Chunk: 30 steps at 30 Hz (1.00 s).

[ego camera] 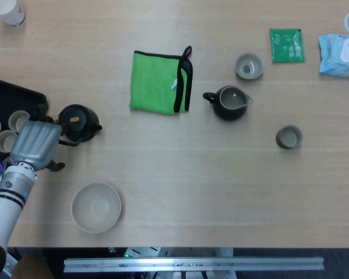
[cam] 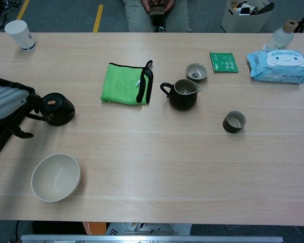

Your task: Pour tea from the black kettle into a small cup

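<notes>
The black kettle (ego camera: 78, 122) stands near the table's (ego camera: 180, 174) left edge, just right of the black tray (ego camera: 11, 99); the left hand (ego camera: 36, 143) sits at its handle side, fingers curled, though whether it grips the handle I cannot tell; a small cup (ego camera: 288, 137) stands well apart to the right, open tabletop between them; a bowl (ego camera: 96, 207) lies near the front edge.
</notes>
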Tool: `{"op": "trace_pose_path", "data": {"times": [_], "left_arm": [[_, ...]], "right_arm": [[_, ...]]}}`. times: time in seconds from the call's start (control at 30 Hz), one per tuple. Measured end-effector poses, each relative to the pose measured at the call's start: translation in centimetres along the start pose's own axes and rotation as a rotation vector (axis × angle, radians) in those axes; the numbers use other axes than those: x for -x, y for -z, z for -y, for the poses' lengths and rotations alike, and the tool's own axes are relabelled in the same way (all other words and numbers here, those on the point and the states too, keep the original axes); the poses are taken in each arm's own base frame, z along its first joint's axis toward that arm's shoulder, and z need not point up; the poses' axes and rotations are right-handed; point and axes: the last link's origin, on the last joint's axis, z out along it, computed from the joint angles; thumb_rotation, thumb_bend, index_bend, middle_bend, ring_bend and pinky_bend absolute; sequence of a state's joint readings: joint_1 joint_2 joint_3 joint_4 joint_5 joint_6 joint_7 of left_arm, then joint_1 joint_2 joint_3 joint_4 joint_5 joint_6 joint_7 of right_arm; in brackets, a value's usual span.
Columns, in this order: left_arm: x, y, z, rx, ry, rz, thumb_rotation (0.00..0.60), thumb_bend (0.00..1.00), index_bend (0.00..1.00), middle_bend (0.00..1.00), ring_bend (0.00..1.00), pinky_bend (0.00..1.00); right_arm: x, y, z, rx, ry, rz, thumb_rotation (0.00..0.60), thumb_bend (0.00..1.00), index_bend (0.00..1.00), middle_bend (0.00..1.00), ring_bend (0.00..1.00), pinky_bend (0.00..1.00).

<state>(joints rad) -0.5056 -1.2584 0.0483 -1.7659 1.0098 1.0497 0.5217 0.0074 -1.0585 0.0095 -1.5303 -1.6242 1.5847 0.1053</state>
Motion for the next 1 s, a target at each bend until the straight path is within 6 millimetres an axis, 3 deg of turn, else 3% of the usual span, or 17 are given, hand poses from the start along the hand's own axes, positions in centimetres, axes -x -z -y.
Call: {"op": "trace_pose_path", "data": {"times": [0.37, 1.0], "left_arm": [[0.7, 0.1, -0.2, 0.008, 0.006, 0.019, 0.600, 0.13, 0.37, 0.38, 0.27, 0.03], [0.0, 0.3, -1.1, 0.023, -0.007, -0.006, 0.600, 0.13, 0.37, 0.37, 0.27, 0.03]], "right_arm": [[0.0, 0.1, -0.1, 0.004, 0.003, 0.004, 0.600, 0.09, 0.37, 0.38, 0.28, 0.37], [0.0, 0.2, -0.5, 0.014, 0.000, 0.003, 0.600, 0.09, 0.37, 0.38, 0.28, 0.37]]}}
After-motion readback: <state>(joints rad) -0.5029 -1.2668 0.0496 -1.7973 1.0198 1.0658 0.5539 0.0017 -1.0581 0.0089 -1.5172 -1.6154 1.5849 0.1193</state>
